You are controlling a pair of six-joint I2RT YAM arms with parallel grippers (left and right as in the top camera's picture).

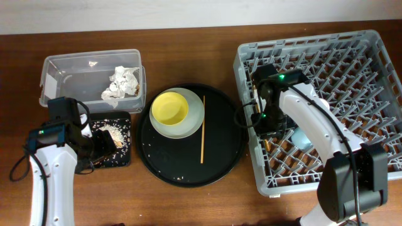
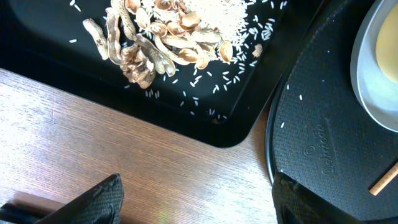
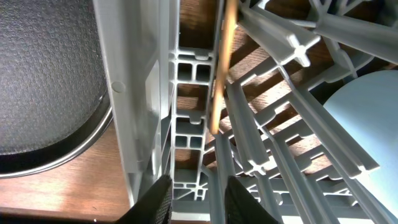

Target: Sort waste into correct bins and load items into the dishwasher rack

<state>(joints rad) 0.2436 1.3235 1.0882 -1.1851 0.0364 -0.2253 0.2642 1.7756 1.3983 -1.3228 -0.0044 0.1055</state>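
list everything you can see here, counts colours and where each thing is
dishwasher rack: 1, grey, right side of table
light blue cup: 1, pale blue, inside the rack
rack chopstick: 1, wooden, in the rack by its left wall
tray chopstick: 1, wooden, on the round tray, right of the plate
round tray: 1, black, centre
plate: 1, pale grey-green, on the round tray
yellow bowl: 1, yellow, on the plate
clear tub: 1, clear, top left
tissue: 1 clump, white, in the tub
black tray: 1, black, below the tub
food scraps: 1 pile, beige-brown, in the black tray
table: 1, brown wood
left gripper: open, above the black tray
right gripper: open, at the rack's left wall
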